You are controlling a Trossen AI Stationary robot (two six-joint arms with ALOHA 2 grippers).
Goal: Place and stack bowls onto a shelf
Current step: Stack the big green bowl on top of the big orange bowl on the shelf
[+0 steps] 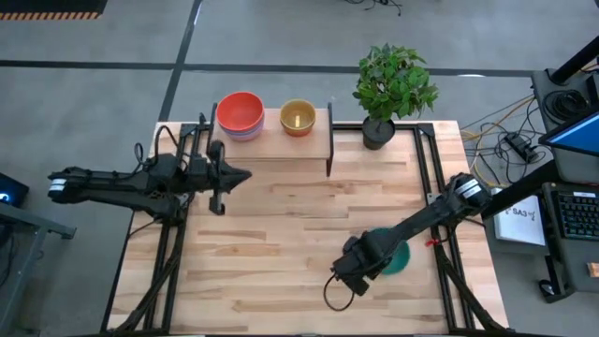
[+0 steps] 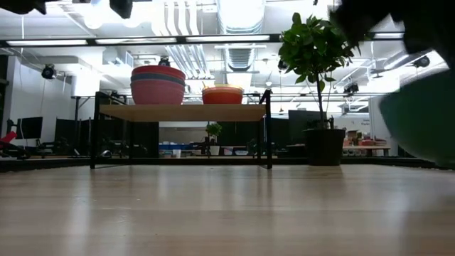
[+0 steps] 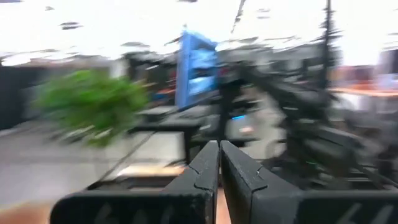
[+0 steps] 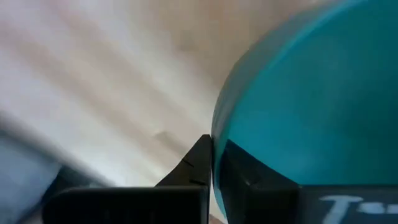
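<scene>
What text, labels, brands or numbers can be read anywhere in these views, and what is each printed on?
"T": a pale letter on the right hand's dark housing in the right wrist view; more pale letters follow it, only partly visible.
White sheet of paper beside the table in the high view: dark marks, too small to read.
Blue computer screen at the right edge of the high view: nothing legible.
Round plastic bowls, light-wood shelf: no text visible.

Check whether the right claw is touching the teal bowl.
Touching. In the right wrist view the right claw has its fingers closed on the rim of the teal bowl, one finger on each side of the wall.
</scene>
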